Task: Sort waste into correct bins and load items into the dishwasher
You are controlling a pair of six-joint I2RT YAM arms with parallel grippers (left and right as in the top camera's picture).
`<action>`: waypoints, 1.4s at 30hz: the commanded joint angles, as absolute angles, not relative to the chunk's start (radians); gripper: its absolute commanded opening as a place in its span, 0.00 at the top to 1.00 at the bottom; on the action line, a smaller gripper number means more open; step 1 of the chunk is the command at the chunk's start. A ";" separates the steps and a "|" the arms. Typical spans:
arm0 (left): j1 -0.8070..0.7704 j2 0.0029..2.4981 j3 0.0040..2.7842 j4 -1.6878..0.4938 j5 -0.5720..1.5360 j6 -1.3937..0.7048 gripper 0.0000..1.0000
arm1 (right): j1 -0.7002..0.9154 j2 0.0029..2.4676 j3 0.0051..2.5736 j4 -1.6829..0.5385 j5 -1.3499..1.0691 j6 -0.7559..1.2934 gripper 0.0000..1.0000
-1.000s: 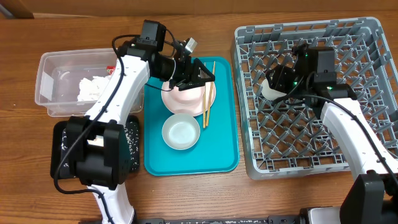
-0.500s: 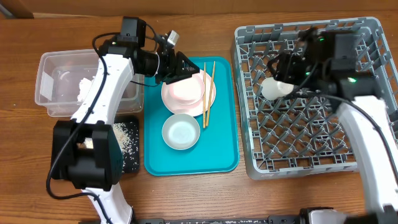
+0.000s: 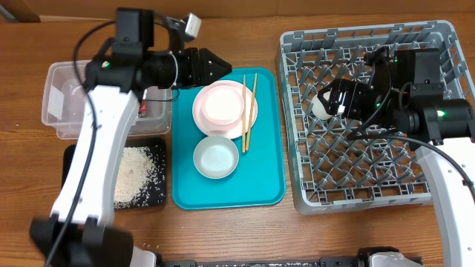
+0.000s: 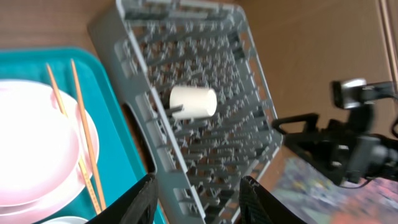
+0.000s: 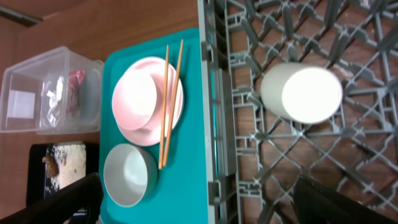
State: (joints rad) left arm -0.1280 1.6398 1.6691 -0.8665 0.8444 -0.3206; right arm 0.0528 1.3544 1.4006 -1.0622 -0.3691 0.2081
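Note:
The white cup (image 3: pixel 320 105) (image 5: pixel 301 93) lies on its side in the grey dish rack (image 3: pixel 415 185) near its left wall. My right gripper (image 3: pixel 335 100) (image 5: pixel 202 205) hovers just right of it, open, nothing between its fingers. My left gripper (image 3: pixel 221 67) (image 4: pixel 199 205) is open and empty above the far left corner of the teal tray (image 3: pixel 263 178). On that tray sit the pink plate (image 3: pixel 250 115) with the pink bowl (image 3: pixel 221 104) on it, two chopsticks (image 3: pixel 247 111) and the grey bowl (image 3: pixel 216 157).
The clear tub (image 3: pixel 67 96) at the far left holds a red wrapper (image 5: pixel 76 84); my left arm covers part of it. In front of it the black tray (image 3: pixel 152 189) holds rice-like crumbs (image 3: pixel 137 167). Bare wood runs along the near edge.
My right gripper opened and let go of the cup, which now rests in the rack. My left gripper drew back from over the pink bowl toward the far left.

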 commanded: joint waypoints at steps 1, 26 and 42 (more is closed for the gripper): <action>-0.164 1.529 1.692 -0.871 0.751 -0.368 0.55 | 0.050 1.336 1.414 -1.075 -0.429 0.205 0.00; -0.406 1.279 1.692 -0.964 0.617 -0.555 0.78 | 0.050 1.336 1.414 -1.328 -0.456 0.205 0.96; -0.440 1.240 1.691 -1.016 0.282 -0.522 0.96 | 0.050 1.336 1.414 -1.256 -0.445 0.208 0.93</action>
